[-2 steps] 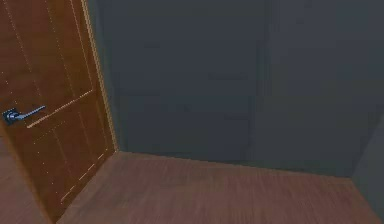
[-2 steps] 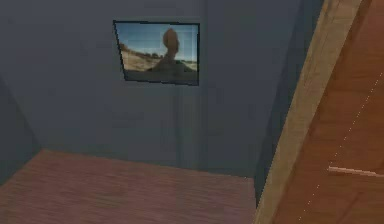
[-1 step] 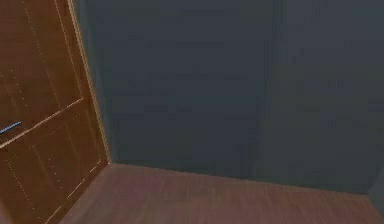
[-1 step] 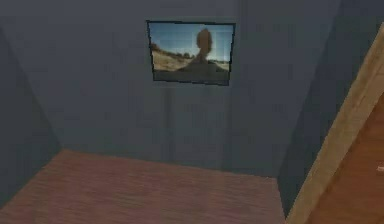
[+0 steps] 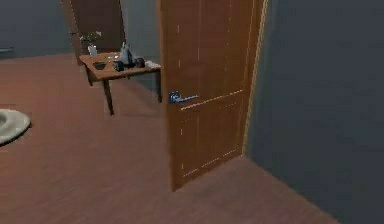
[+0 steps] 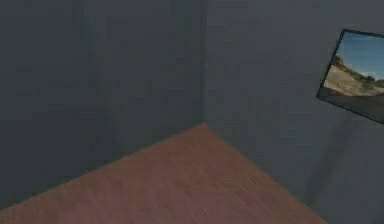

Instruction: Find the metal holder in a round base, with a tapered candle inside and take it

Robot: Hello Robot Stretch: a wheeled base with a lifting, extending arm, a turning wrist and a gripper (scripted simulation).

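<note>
Sought: candle holder, not distinguishable; judged likely among small objects [image 5: 125,58] on bench [image 5: 98,67], upper left of forward view, past wooden door [image 5: 205,85].
End effector: state cannot be told.
Handling: steer left, clear of the door's edge; approach the bench; identify before reaching.

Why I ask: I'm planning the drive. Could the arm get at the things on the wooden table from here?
Probably not. The table stands well ahead, beyond the open door, whereas the arm's side faces bare floor and a wall corner.
</note>
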